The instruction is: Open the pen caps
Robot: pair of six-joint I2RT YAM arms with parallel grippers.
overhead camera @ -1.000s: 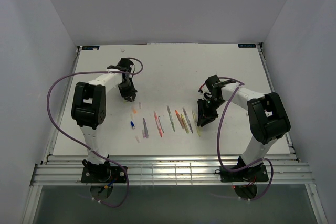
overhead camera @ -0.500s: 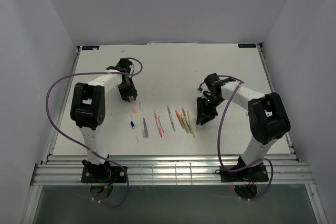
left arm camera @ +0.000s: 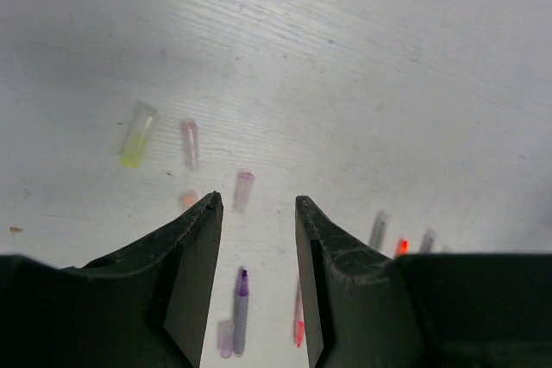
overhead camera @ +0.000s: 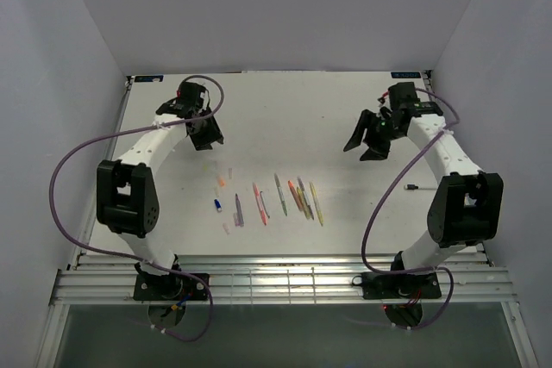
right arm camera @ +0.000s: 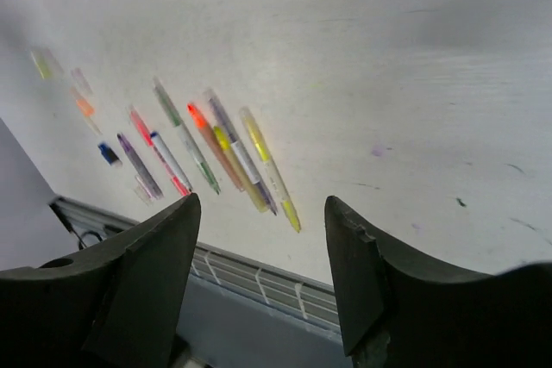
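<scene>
Your left gripper (left arm camera: 255,202) is spread and empty. The pen caps (left arm camera: 243,189), short translucent plastic tubes, lie just beyond its blunt black tips on the matte white table (left arm camera: 388,58). Your right gripper (right arm camera: 261,204) is likewise spread and empty, with the slim pens (right arm camera: 228,154) beyond its tips.

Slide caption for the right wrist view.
Open right gripper facing a row of coloured pens on the white table.

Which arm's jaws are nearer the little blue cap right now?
Left. The left arm has its jaws just beyond the blue cap, toward the back; the right arm has its jaws far to the right, past the row of pens.
</scene>
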